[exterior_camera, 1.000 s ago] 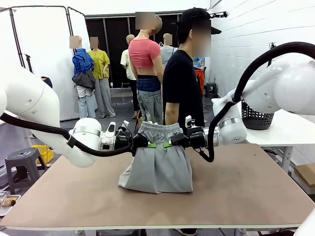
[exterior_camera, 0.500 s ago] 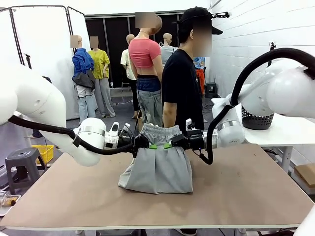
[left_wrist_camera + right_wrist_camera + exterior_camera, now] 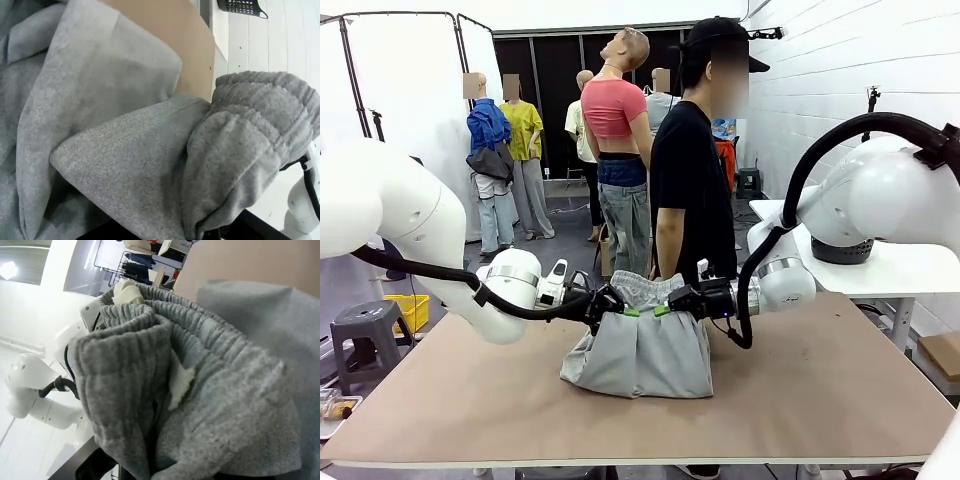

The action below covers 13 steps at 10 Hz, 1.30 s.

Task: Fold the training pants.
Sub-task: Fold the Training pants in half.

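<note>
Training pants point(image 3: 638, 345) sit mid-table point(image 3: 840, 390), waistband end up in my 2 grippers, lower part slumped in a heap on the board below and toward my side. Left gripper point(image 3: 620, 311) is clamped tight near the waistband's middle, right gripper point(image 3: 665, 309) clamped close beside it; green pads show just either side of the gathered elastic. Both jaws nearly fully closed, only the fabric thickness between them. The 2 grips are close together, so the waistband point(image 3: 642, 290) bunches and arches up between them instead of lying taut. Left wrist view: ribbed elastic point(image 3: 260, 115) folded over right at my fingers, jersey draping away from it, bare table beyond. Right wrist view: same band doubled up, white drawstring point(image 3: 179, 382) hanging out of the fold. Key geometry: waistband axis runs left-right, straight across the line between my 2 grippers; legs run from there down and toward my side of the table. Neither arm is nearer, both are on the cloth symmetrically. Person point(image 3: 690, 170) stands at the far edge just behind the pants, hands not on them. My read: the next move is lowering the pants onto the table and letting go, both arms matched, or the fold skews. Risk: drawstring snagging, bunched middle creasing.
</note>
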Each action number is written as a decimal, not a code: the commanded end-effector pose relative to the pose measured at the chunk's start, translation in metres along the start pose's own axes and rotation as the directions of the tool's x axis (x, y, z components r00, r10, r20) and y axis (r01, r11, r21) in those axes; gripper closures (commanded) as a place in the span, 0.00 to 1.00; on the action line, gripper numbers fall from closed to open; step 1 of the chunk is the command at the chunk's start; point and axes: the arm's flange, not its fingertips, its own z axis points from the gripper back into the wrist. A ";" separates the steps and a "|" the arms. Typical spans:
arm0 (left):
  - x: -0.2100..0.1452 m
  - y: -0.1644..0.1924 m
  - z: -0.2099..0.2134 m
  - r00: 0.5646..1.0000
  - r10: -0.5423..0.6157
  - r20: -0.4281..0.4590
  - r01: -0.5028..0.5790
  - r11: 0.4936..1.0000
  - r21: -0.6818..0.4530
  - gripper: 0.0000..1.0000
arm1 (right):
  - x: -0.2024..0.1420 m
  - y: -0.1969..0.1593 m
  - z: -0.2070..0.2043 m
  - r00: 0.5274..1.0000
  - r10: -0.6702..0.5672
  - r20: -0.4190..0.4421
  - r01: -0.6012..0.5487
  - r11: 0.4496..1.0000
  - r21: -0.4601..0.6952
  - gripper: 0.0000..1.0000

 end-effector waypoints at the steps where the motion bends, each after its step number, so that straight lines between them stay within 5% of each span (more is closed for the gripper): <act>1: 0.009 0.025 0.028 0.998 0.060 0.008 -0.060 0.997 0.057 1.00 | 0.010 -0.014 0.029 0.998 -0.055 0.041 0.058 0.996 -0.071 1.00; 13: 0.058 0.064 0.025 0.986 0.096 0.136 -0.115 0.984 0.138 0.96 | 0.042 -0.059 0.046 0.985 -0.096 0.141 0.117 0.982 -0.146 1.00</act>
